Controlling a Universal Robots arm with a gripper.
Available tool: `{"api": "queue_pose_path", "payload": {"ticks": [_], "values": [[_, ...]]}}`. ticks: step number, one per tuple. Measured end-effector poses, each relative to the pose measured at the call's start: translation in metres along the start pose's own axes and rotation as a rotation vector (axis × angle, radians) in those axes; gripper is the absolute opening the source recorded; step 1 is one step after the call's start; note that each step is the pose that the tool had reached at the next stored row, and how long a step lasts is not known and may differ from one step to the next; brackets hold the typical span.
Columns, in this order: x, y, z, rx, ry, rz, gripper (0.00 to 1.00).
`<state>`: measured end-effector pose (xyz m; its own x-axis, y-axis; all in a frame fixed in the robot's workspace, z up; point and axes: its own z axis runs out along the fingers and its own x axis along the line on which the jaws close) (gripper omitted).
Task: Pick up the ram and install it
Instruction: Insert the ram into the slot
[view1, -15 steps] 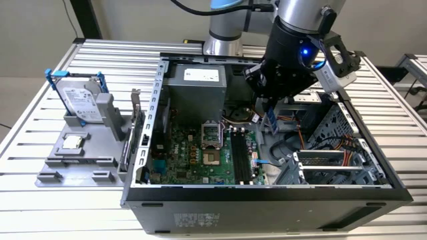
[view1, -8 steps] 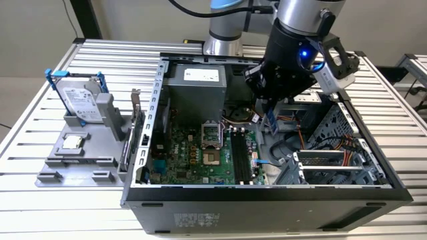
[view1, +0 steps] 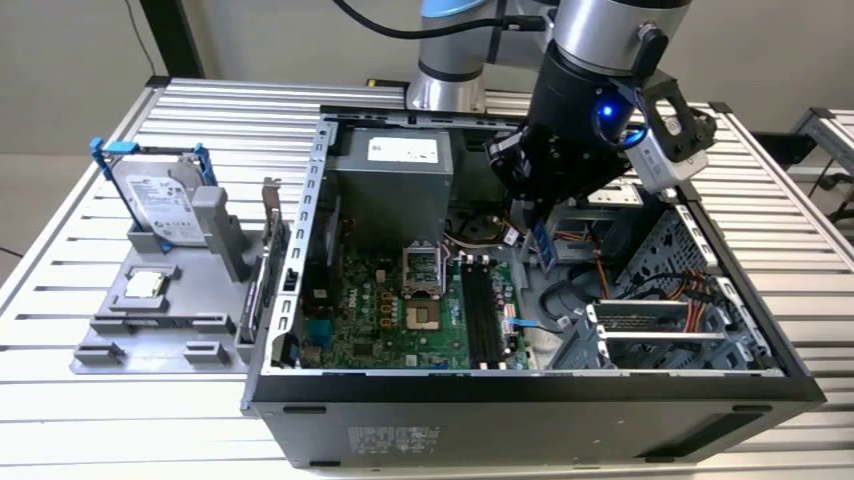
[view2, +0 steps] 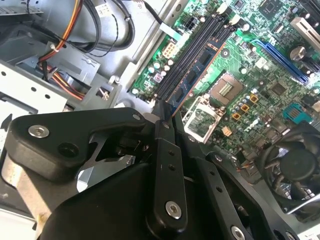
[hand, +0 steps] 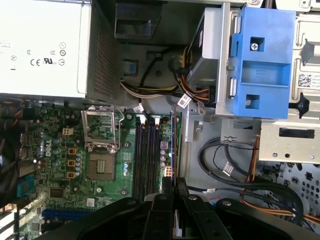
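Ribbed metal counter (view1: 80, 250) carries an open computer case (view1: 534, 400) and, on the exterior view's left, a grey fixture (view1: 147, 330) with a silver hard drive (view1: 160, 205) in a blue frame and a square processor chip (view1: 144, 287). Inside the case: silver power supply (view1: 387, 170), green motherboard (view1: 387, 310) with empty CPU socket (hand: 102, 165) and black memory slots (hand: 147, 155), blue drive caddy (hand: 265, 60), cable bundles. Arm reaches down into the case. Claw (hand: 174, 192) is clenched on the ram (hand: 174, 145), gripping it near the middle; in the first wrist view the stick shows edge-on as a thin dark line just beside the black slots, over the board's edge. In the second wrist view the ram (view2: 192, 80) runs parallel to the slots, apparently above them, not seated.
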<state>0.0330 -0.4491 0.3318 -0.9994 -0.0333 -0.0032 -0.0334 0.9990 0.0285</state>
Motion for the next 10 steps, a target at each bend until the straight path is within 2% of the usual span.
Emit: {"api": "queue_pose_path", "payload": {"ticks": [10], "values": [[0.0,0.0,0.001,-0.0004,-0.0001,0.0,0.0]]}}
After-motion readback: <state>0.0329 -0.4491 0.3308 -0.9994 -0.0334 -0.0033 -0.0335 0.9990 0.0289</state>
